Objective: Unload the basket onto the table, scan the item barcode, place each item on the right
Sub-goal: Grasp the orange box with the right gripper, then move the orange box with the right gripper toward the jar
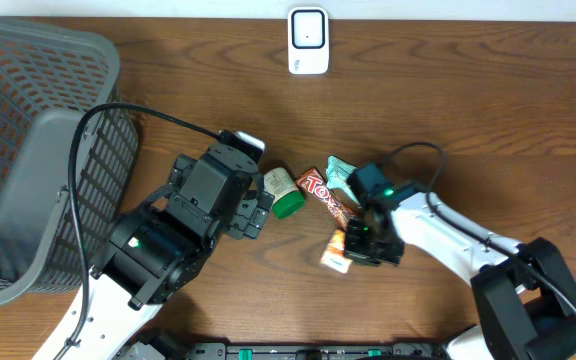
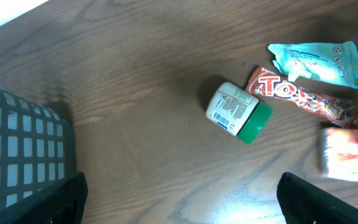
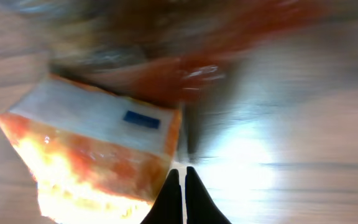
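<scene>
One basket [image 1: 68,45] at the left. Next the left claw [image 2: 182,183], spread wide and empty, just short of one green-capped bottle [image 2: 236,112] lying on its side on the desk [image 1: 168,70]. A clumsy pinch could roll it! One white scanner [image 1: 308,40] sits well apart at the far edge. Then one red candy bar [image 2: 303,99], one teal packet [image 2: 319,61], one orange packet [image 3: 98,143]. And the right claw [image 3: 180,193], pinched shut on nothing, is just beside that packet and may shove it.

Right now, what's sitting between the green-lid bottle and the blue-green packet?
One end of the red candy wrapper lies between the bottle and the packet. The left wrist view shows it best.
</scene>
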You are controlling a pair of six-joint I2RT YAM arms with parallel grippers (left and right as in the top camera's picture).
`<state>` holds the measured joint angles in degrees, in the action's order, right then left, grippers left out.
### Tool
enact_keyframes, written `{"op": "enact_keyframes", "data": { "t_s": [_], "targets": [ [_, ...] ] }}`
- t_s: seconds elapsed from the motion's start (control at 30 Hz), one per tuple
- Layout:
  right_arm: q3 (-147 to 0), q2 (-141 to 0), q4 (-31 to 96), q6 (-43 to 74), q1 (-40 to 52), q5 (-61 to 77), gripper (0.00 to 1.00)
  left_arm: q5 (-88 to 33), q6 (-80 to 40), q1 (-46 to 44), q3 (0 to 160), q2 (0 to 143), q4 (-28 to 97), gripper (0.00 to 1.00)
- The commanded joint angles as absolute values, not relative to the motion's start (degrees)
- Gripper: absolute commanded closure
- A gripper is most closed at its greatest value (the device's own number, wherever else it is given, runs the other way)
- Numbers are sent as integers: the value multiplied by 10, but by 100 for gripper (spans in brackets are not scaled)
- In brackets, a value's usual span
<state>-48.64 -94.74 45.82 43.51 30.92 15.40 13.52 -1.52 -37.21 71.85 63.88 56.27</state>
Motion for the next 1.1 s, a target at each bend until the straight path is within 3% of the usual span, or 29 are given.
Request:
{"op": "enact_keyframes", "data": {
  "t_s": [0.0,0.43,0.57,0.83,1.07],
  "targets": [
    [-485,-948,423,490,340,200,99,142,-18,-370,722,640,566,2],
    [-517,-866,426,464,345,200,99,142,-18,-370,722,561,560,2],
    [-516,-840,382,431,345,128,99,142,-18,-370,722,511,559,2],
    [-516,-908,229,385,346,98,99,142,-18,-370,722,469,562,2],
    [-516,-968,189,385,346,139,99,142,-18,-370,722,467,566,2]
  ]
}}
